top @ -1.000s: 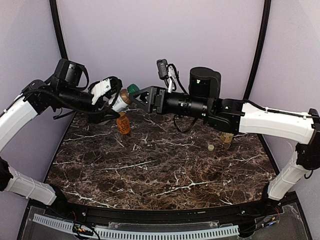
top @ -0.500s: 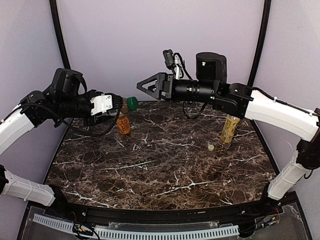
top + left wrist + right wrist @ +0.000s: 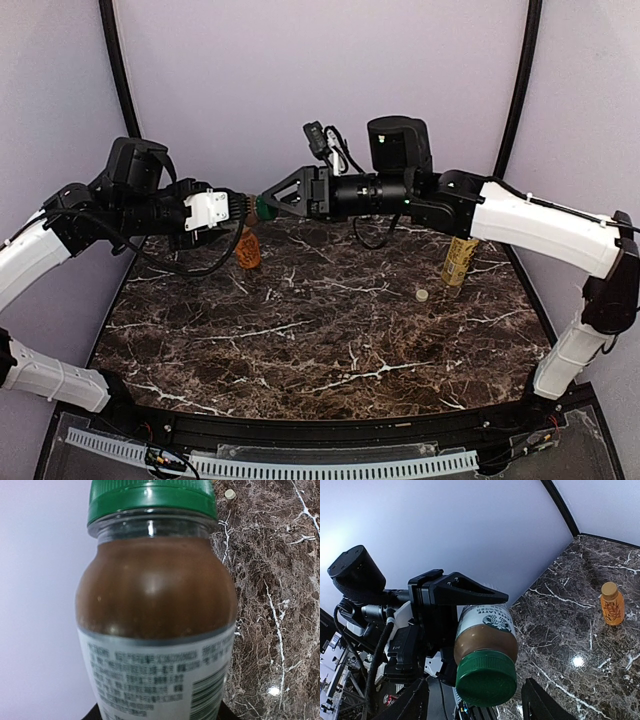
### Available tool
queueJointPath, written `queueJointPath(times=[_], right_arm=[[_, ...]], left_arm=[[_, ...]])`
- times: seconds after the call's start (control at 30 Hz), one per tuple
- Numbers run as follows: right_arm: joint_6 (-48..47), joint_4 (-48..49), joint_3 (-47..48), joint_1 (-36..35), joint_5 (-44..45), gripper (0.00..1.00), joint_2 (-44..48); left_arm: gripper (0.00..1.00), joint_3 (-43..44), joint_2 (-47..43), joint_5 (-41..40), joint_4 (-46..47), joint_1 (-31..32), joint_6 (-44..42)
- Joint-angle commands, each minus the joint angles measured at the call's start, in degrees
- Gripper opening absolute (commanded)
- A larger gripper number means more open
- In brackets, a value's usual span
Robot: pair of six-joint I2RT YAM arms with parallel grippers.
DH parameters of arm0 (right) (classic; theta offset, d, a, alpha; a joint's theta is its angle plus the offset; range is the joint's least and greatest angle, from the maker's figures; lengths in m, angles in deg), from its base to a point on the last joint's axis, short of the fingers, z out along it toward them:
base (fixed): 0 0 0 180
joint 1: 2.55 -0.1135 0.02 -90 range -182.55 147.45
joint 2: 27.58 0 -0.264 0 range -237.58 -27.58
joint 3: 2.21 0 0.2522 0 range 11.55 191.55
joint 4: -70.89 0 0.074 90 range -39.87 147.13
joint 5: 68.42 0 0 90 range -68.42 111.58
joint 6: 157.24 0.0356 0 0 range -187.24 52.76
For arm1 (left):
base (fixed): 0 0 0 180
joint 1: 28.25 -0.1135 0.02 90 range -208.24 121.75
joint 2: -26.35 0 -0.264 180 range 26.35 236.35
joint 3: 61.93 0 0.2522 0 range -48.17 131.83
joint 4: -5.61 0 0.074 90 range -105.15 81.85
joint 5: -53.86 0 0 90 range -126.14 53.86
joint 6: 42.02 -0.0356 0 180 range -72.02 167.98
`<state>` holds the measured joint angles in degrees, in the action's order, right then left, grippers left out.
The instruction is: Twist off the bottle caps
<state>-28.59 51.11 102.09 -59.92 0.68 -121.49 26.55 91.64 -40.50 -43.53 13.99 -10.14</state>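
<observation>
My left gripper (image 3: 232, 208) is shut on the small clear bottle (image 3: 245, 207), which holds brown liquid and has a white label, and holds it level in the air. Its dark green cap (image 3: 266, 206) points at my right gripper (image 3: 270, 203), which is open with a finger on each side of the cap. In the right wrist view the cap (image 3: 486, 678) sits between my fingers (image 3: 540, 702) with gaps on both sides. The left wrist view is filled by the bottle (image 3: 155, 605). The short orange bottle (image 3: 247, 247) stands capped. The tea bottle (image 3: 458, 260) stands at the right, with the cream-white cap (image 3: 422, 295) beside it.
The dark marble table (image 3: 320, 340) ends at a purple back wall and black corner poles. The orange bottle stands just below the held bottle. My right arm reaches across the back of the table above the tea bottle.
My right gripper was raised and apart from the bottle half a second ago; it has come down and left, so its open fingers now straddle the green cap. The left arm barely moved.
</observation>
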Motion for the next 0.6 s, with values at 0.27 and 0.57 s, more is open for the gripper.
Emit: queueJointPath(times=[0.27,0.57], right_arm=[[-0.1,3.1,0.3,-0.3,-0.6,0.58,-2.4],[-2.9,5.4,-2.5,-0.3,-0.8,0.12,-1.2]], left_arm=[[0.35,-0.5,0.8,-0.8,1.9,0.8,0.1],[0.34,-0.5,0.8,-0.3,1.1,1.1,0.3]])
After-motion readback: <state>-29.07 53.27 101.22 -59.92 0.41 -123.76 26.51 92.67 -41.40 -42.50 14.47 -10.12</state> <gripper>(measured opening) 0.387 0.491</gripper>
